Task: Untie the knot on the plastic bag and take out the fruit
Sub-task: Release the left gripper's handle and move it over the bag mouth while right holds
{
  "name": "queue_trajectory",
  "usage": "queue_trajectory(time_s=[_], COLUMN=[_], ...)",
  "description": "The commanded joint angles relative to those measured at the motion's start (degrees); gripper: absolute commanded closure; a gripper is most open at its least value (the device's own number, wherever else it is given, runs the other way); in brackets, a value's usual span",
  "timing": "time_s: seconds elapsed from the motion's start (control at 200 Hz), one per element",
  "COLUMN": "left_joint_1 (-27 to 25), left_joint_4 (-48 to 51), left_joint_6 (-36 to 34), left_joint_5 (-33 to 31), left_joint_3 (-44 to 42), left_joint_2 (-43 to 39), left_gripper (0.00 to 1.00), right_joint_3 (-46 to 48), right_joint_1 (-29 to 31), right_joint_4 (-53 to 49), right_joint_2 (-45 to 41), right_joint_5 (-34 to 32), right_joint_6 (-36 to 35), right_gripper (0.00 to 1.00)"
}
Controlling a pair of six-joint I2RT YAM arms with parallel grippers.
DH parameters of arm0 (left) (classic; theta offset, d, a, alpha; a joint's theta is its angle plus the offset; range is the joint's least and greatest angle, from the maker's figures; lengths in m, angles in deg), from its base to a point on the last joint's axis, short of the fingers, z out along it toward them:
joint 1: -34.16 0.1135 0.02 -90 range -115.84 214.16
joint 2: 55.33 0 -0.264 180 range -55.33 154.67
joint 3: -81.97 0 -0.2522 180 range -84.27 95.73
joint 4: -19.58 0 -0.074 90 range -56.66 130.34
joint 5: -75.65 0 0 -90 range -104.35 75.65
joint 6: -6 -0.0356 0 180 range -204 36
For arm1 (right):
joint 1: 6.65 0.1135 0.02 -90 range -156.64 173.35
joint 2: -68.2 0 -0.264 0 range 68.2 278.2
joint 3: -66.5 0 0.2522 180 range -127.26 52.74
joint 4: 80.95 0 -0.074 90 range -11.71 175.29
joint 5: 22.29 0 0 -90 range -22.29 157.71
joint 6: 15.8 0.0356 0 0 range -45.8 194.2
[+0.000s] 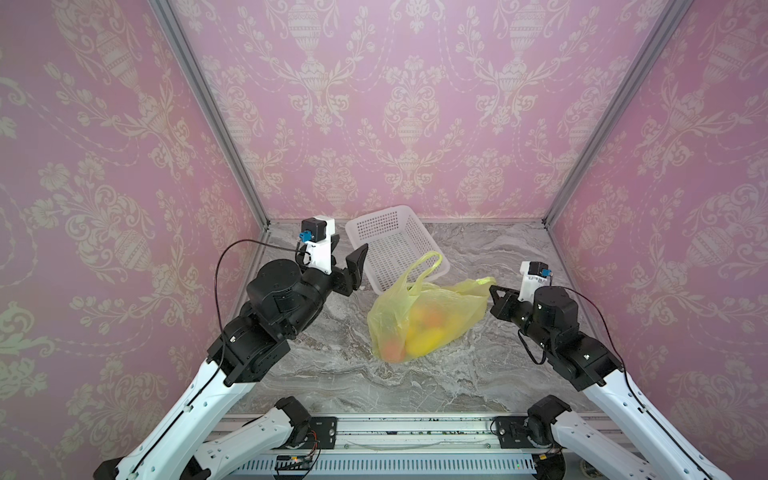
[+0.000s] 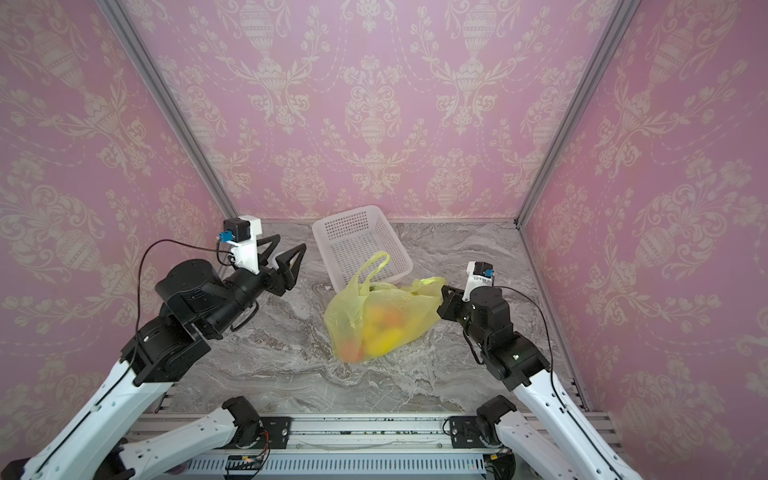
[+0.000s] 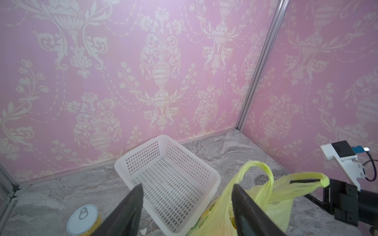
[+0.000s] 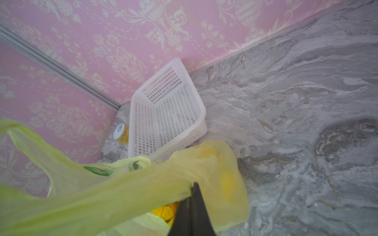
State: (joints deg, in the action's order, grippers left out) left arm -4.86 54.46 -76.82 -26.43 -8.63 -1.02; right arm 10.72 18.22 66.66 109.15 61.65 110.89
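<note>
One plastic bag (image 1: 419,320) handle in right pincer (image 1: 492,289) (left pincer (image 2: 290,244) apart).

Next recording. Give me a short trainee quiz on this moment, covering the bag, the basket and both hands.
1. True or false: the right hand is shut on one handle of the plastic bag.
2. Pick one. The white basket is: A) full, B) half full, C) empty.
3. Fill the gap: the left hand is raised beside the basket, its jaws ____, holding nothing.

Key: 1 true; 2 C; 3 open.
</note>
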Motion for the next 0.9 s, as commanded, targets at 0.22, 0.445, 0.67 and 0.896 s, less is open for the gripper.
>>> queue_trajectory(time_s=[0.22,0.445,0.67,0.896], left_joint_1=[6.7,8.9,8.6,4.7], left_joint_4=[11.3,14.6,15.1,14.9], left_joint_6=[-4.2,-3.9,-3.8,-9.7], left_joint_5=[9.3,16.1,26.2,32.9], left_joint_3=[17.5,20.7,16.9,12.6], left_joint_2=[29.7,38.2,40.0,37.9], left_gripper=[0.25,0.19,0.17,0.14], right_joint_3=[1.4,1.4,1.8,0.5], right_joint_1=[0.0,0.2,0.3,0.3], right_joint_4=[0.1,0.6,2.4,1.2], right_joint_2=[1.8,1.8,1.3,1.8], right_joint_5=[3.7,5.3,6.5,4.5], right_joint_6=[1.7,1.1,0.3,-0.9], right_gripper=[1.00,1.00,1.00,1.00])
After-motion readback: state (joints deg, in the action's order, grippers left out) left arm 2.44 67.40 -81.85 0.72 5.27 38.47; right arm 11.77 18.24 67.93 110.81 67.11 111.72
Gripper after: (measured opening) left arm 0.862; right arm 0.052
